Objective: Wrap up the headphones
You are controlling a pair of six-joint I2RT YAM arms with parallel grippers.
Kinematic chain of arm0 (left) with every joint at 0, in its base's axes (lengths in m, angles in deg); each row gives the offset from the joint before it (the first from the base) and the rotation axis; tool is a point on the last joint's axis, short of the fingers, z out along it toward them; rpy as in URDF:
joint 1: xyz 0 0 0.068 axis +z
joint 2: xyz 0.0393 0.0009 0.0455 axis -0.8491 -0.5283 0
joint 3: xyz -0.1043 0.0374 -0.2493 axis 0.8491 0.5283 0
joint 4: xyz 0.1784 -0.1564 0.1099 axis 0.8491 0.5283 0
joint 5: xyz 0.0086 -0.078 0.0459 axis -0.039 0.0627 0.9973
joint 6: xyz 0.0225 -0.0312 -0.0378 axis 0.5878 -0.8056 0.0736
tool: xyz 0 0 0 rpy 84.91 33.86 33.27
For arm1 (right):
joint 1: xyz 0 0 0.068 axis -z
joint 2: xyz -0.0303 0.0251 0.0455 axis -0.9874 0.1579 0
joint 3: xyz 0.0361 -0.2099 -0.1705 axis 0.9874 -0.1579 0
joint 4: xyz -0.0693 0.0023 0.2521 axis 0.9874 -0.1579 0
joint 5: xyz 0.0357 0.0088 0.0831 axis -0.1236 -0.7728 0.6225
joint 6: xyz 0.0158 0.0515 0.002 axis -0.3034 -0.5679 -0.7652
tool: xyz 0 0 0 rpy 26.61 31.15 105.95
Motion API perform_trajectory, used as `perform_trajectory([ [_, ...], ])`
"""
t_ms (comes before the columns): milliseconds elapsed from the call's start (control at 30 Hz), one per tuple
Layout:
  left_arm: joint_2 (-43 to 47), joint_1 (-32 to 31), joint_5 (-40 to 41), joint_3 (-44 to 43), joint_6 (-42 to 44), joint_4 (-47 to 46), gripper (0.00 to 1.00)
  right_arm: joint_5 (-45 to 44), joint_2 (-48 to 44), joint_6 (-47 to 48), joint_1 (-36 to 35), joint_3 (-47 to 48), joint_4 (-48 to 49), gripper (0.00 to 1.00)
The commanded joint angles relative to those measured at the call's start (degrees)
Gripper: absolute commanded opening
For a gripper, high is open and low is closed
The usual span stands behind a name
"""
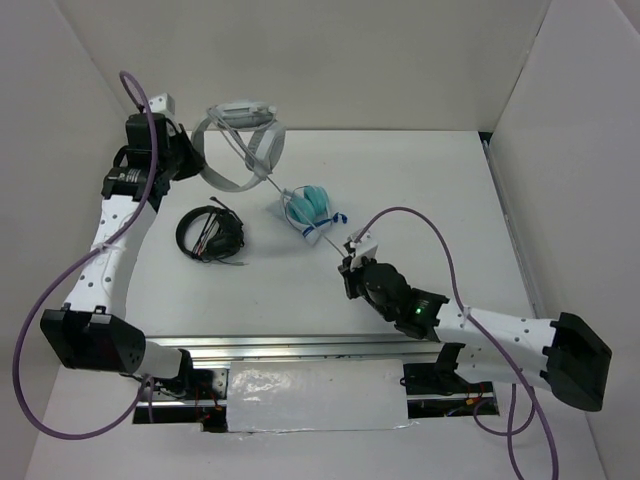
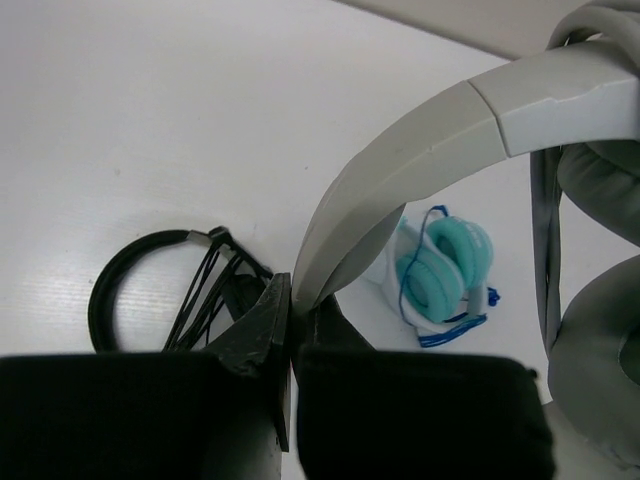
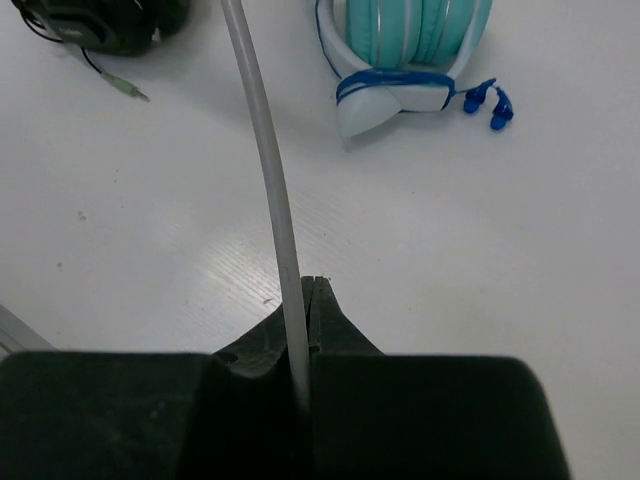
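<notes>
White headphones (image 1: 240,140) held at both ends
Your left gripper (image 2: 295,300) clamps the stiff headband (image 2: 420,130) at 10 o'clock; your right gripper (image 3: 305,295) pinches the thin, likely slippery cable (image 3: 265,170).

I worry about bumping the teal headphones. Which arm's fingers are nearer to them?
Right. The right fingers, shut on the grey cable, sit just near-right of the teal headphones; the left fingers clamp the white headband farther away, at far left.

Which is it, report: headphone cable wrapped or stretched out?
Stretched out: the cable runs straight from the headphones to the shut right gripper.
</notes>
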Motion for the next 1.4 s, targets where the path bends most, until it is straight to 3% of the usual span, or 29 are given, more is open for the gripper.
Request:
perform_trajectory([
  [0, 2.2, 0.1, 6.1, 3.0, -1.5, -9.6, 0.00, -4.4, -5.1, 3.8, -1.9, 2.6, -4.9, 0.00],
  [133, 0.5, -3.1, 13.4, 5.4, -2.8, -7.8, 0.00, -1.6, -10.0, 9.0, -5.2, 7.7, -11.2, 0.00],
  [333, -0.6, -9.2, 20.0, 11.8, -1.6, -8.6, 0.00, 8.3, -12.9, 26.3, -12.4, 12.1, -12.7, 0.00],
  [567, 0.4, -20.7, 26.7, 18.9, 0.5, -9.9, 0.00, 4.7, -7.8, 40.4, -13.1, 23.4, -14.1, 0.00],
  [667, 0.9, -24.8, 27.4, 22.0, -0.9, -10.0, 0.00, 6.0, -4.9, 37.5, -10.0, 28.2, -12.7, 0.00],
  [767, 1.3, -29.4, 27.2, 25.4, -0.7, -12.0, 0.00, 12.8, -1.2, 29.6, -5.8, 33.9, -17.7, 0.00],
  [900, 0.7, -34.6, 25.7, 27.4, 0.6, -13.4, 0.00, 14.3, 2.3, 28.2, -3.8, 33.3, -16.2, 0.00],
  [1133, 1.9, -44.4, 27.6, 31.3, 1.1, -16.9, 0.00, 25.7, 6.6, 24.2, 6.2, 33.4, -19.9, 0.00],
  [1367, 1.3, -48.2, 24.4, 32.8, 1.1, -18.7, 0.00, 32.6, 6.1, 28.5, 14.9, 30.3, -21.4, 0.00],
])
